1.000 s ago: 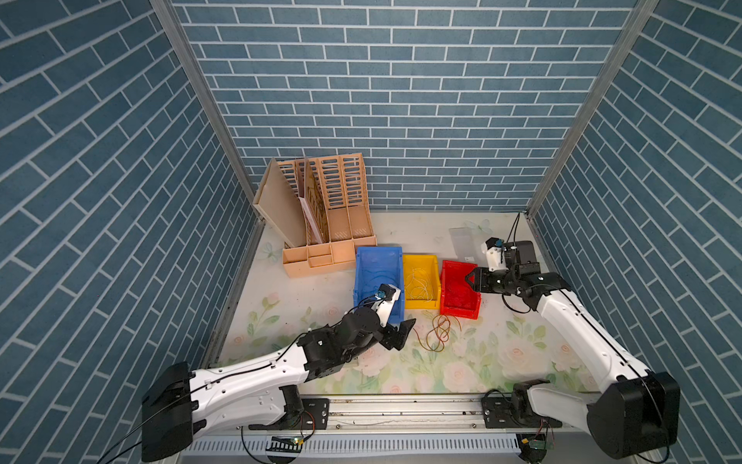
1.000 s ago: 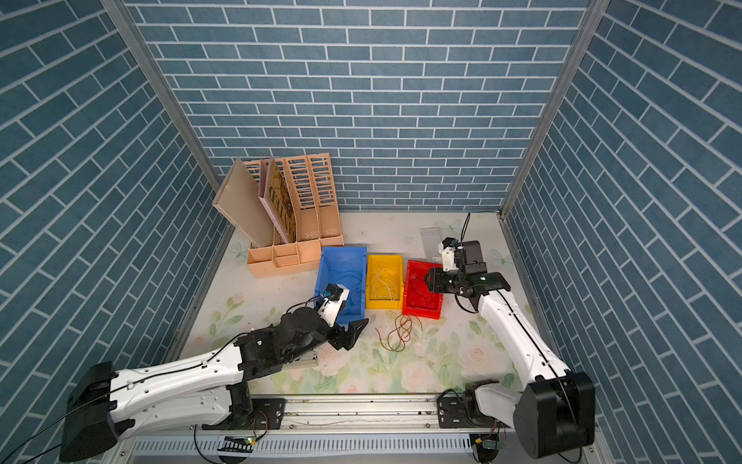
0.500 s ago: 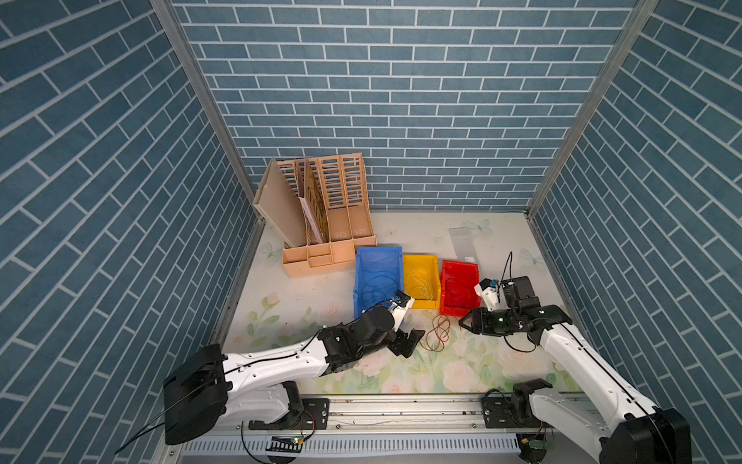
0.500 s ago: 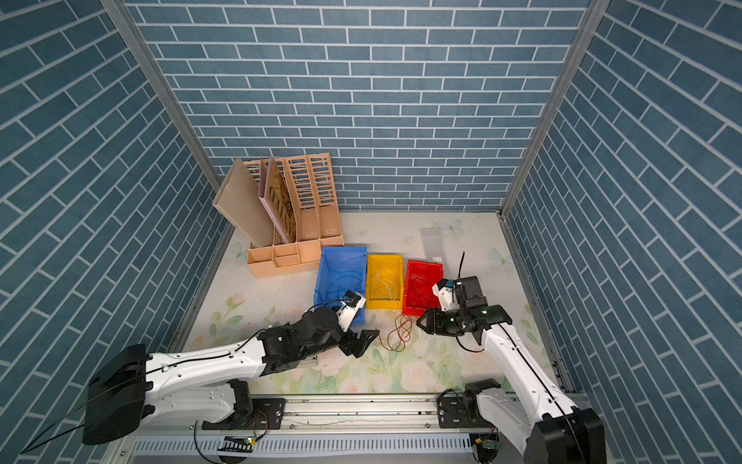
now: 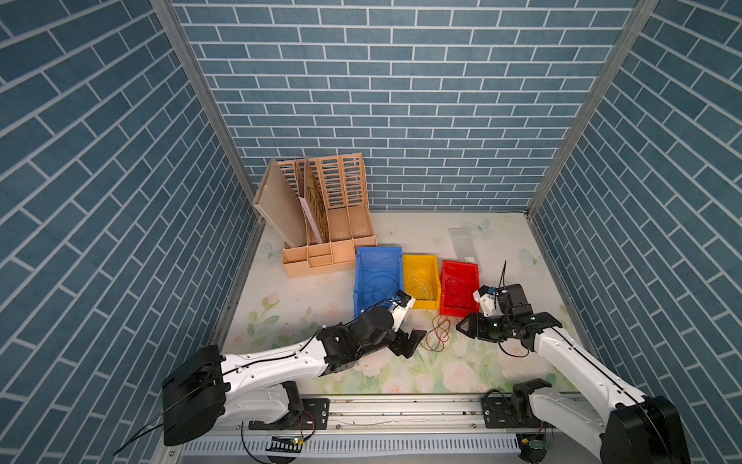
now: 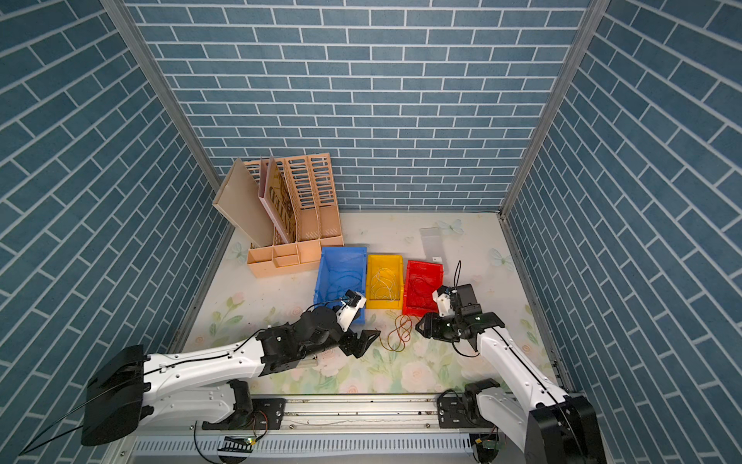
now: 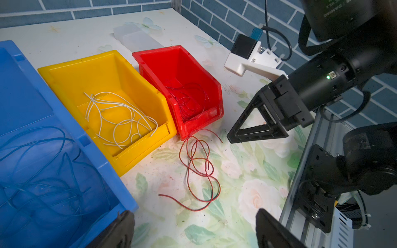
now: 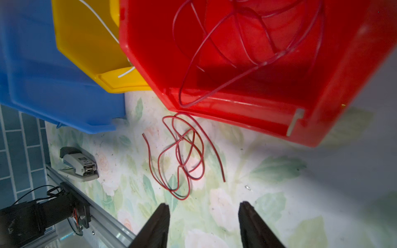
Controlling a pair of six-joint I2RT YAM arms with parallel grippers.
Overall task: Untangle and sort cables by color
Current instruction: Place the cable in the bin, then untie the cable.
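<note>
Blue brick-pattern walls close three sides of a floral tabletop, and a metal rail bounds the near edge. The landmark is the red bin; it touches a yellow bin, with a blue bin beyond that. One loose red cable lies looped on open table just before the red bin's front lip, apart from both grippers. The left gripper, jaws wide and empty, sits diagonally before the red bin on its yellow-bin side. The right gripper, jaws parted and empty, sits before the red bin's outer front corner. The left wrist view shows white cables in the yellow bin, blue cables in the blue bin and red cables inside the red bin. Only the right wrist view clearly shows a stapler by the rail, past the blue bin.
</note>
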